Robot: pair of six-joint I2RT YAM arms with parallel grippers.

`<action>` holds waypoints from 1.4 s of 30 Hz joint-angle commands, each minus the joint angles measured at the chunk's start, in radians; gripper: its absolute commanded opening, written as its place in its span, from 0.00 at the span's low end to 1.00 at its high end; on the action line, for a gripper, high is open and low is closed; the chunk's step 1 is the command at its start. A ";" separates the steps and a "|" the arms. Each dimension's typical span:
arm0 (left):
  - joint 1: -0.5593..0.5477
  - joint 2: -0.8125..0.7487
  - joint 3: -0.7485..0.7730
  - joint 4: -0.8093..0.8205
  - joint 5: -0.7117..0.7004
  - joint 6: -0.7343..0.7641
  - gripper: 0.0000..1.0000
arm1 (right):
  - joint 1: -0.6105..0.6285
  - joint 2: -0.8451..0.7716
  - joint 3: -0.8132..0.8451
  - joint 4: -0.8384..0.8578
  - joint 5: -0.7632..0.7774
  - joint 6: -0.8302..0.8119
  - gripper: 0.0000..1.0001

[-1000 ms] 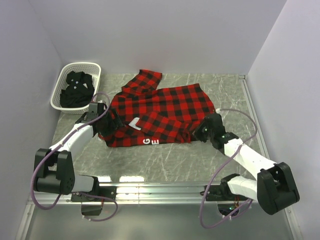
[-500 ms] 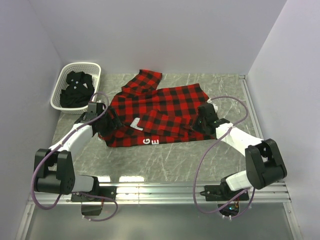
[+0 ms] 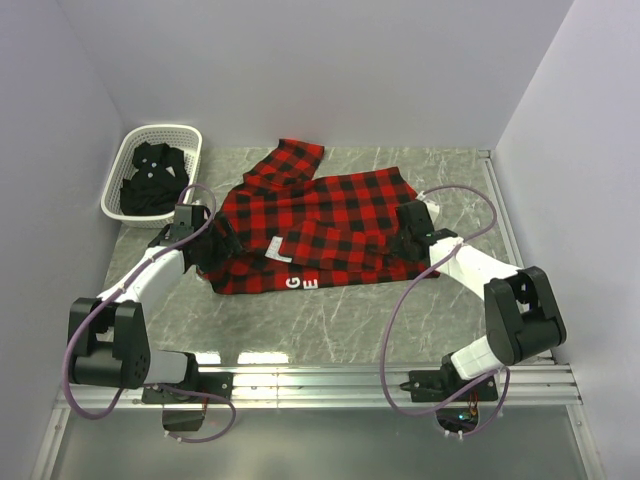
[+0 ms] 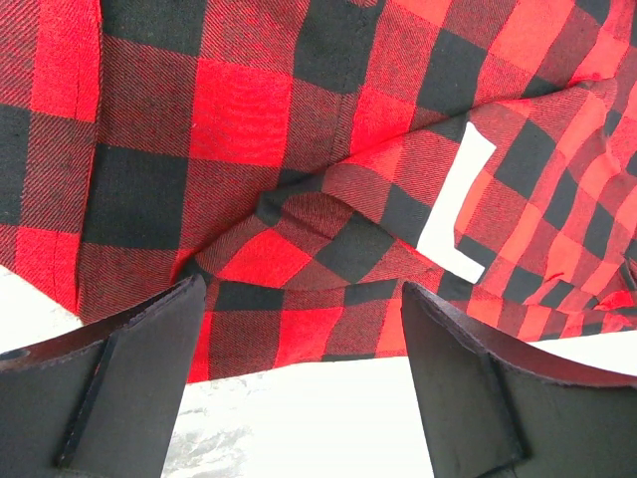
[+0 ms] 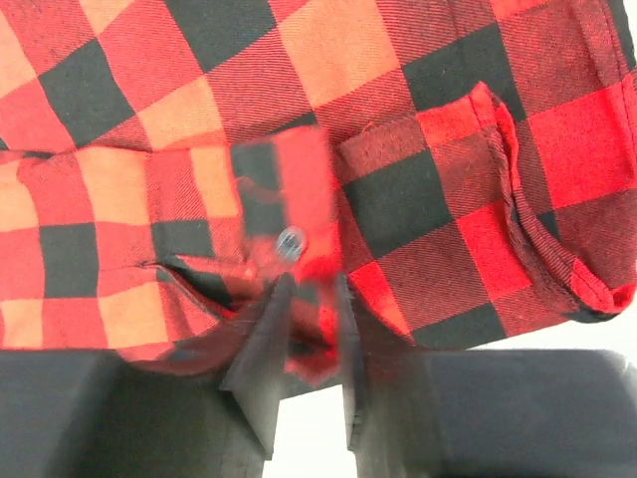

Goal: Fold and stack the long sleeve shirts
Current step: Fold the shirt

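Red-and-black flannel shirt (image 3: 320, 225) lies spread across the middle of the counter (image 3: 350, 320), one sleeve trailing off toward the far edge. It looks laid out flat so the sides can be turned in. The black shirt (image 3: 150, 180) waits crumpled inside the white basket (image 3: 160, 132) at the far left corner, well apart from the work, so I judge the task to be in its early part: first garment being folded, nothing stacked yet.

Each arm works one side of the cloth, which suits a fold that needs both edges managed at once. The left arm (image 3: 150, 275) stretches forward from its base with its wrist low at the shirt's left edge. The left jaws stand wide apart, holding nothing, just above the hem where red check meets bare counter, with a white letter L (image 4: 456, 214) on the fabric ahead of them. This looks like a pose ready to take the edge or pin it.

The right arm (image 3: 470, 265) bends sharply back inward, its wrist at the shirt's right edge. The right jaws are drawn close together, just opening to let go of a bunched fold of flannel just below a small button (image 5: 290, 241), probably a cuff. That view is a little blurred, so how far the cloth has come free is unclear.
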 commanded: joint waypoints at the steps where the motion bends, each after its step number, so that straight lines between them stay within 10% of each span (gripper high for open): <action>1: 0.005 -0.031 0.004 0.021 -0.012 -0.009 0.86 | -0.005 -0.020 0.051 -0.002 -0.001 -0.018 0.48; 6: -0.007 -0.075 0.030 0.015 -0.010 -0.030 0.84 | -0.003 -0.129 0.050 0.016 -0.082 -0.033 0.69; 14: -0.136 -0.037 0.111 0.109 -0.047 -0.104 0.71 | -0.010 -0.221 -0.029 0.220 -0.390 -0.004 0.70; 26: -0.208 0.272 0.156 0.291 0.000 -0.206 0.36 | -0.138 0.058 -0.118 0.404 -0.729 0.088 0.64; 34: -0.200 0.310 0.075 0.250 -0.058 -0.223 0.32 | -0.307 0.153 -0.214 0.387 -0.730 0.137 0.61; 42: -0.197 0.078 0.044 0.172 -0.156 -0.231 0.45 | -0.315 -0.115 -0.211 0.237 -0.633 0.088 0.61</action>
